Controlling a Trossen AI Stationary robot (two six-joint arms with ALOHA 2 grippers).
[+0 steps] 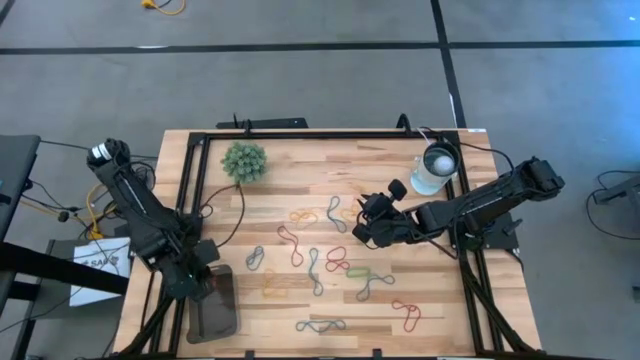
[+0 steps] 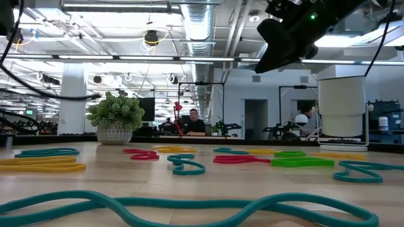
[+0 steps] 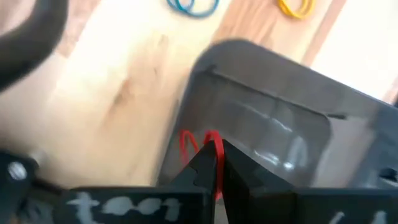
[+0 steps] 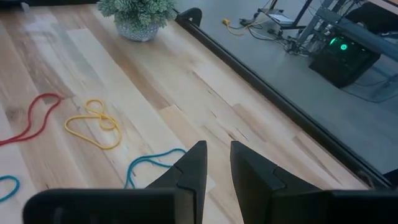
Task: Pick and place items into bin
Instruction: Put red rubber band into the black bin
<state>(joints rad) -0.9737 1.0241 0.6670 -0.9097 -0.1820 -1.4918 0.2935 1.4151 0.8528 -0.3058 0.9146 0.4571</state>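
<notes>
L gripper sits over the small shallow dark grey translucent plastic bin at the table's front-left corner, fingers pinched shut on 1 thin red rubber-band loop that hangs at the bin's rim. R gripper hovers above the wood mid-table w/ a narrow gap between its fingers, nothing in them. Other red, yellow, green & blue-grey rubber-band loops lie scattered across the table centre. Fuzzy green plant ball near the back edge.
</notes>
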